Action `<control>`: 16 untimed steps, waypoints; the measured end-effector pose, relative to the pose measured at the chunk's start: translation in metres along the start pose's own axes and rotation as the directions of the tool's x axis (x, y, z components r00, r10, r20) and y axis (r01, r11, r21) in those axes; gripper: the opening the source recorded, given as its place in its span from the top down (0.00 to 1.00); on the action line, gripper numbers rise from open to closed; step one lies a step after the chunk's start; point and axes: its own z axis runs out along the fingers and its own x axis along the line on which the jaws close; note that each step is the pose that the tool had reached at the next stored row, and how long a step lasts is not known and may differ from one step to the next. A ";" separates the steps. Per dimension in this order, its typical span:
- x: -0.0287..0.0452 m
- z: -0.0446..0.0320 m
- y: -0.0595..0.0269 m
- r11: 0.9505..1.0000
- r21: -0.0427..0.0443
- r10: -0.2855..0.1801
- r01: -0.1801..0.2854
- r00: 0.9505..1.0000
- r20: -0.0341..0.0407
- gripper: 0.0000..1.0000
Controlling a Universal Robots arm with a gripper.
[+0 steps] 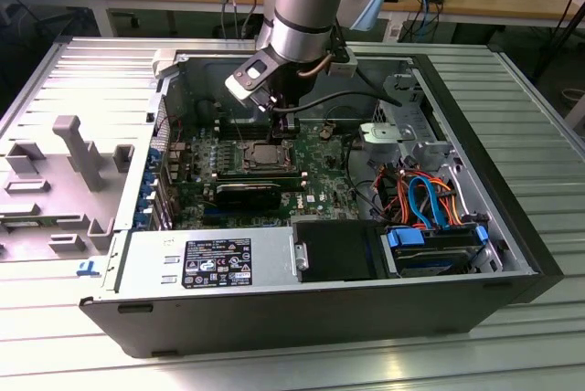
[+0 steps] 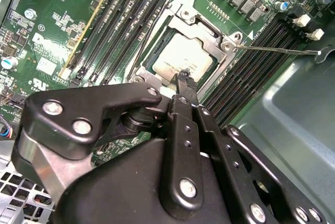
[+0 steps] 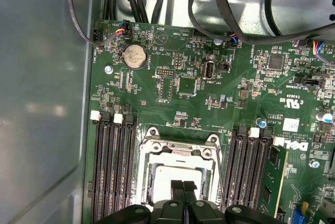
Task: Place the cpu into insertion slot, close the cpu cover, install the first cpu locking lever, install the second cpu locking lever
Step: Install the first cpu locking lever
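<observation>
In the middle of the exterior view, the cpu (image 1: 268,155) sits in the slot (image 3: 148,180), with the cover (image 2: 201,25) lying flat around it. The gripper (image 2: 183,75) is pinched together and empty, its tips at the cover's rim. The chip looks light, stiff and fragile, so it is best held by its edges.

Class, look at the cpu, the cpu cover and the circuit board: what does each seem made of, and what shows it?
The cpu: dull grey metal top, by its soft matte sheen. The cpu cover: thin bright metal sheet, perhaps steel, glinting at its edges. The circuit board: green lacquered laminate, probably fibre-resin, with fine printed markings.
</observation>
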 end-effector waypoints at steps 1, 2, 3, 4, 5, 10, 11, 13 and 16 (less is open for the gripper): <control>0.0000 0.0000 0.0000 1.000 0.000 0.000 0.000 1.000 0.000 0.89; 0.0000 0.0000 0.0000 1.000 0.000 0.000 0.000 1.000 0.000 0.89; 0.0000 0.0000 0.0000 1.000 0.000 -0.002 0.002 1.000 0.000 0.89; 0.0000 0.0000 0.0000 1.000 0.000 -0.006 0.006 1.000 0.001 0.89; 0.0000 0.0000 0.0000 1.000 0.001 -0.018 0.018 1.000 0.002 0.89; 0.0000 0.0000 0.0000 0.998 0.003 -0.064 0.064 0.998 0.008 0.89; 0.0000 0.0000 0.0000 0.998 0.003 -0.067 0.067 0.998 0.009 0.89; 0.0000 0.0000 0.0000 0.997 0.004 -0.079 0.079 0.997 0.010 0.89; 0.0000 0.0000 0.0000 0.995 0.005 -0.096 0.096 0.995 0.012 0.89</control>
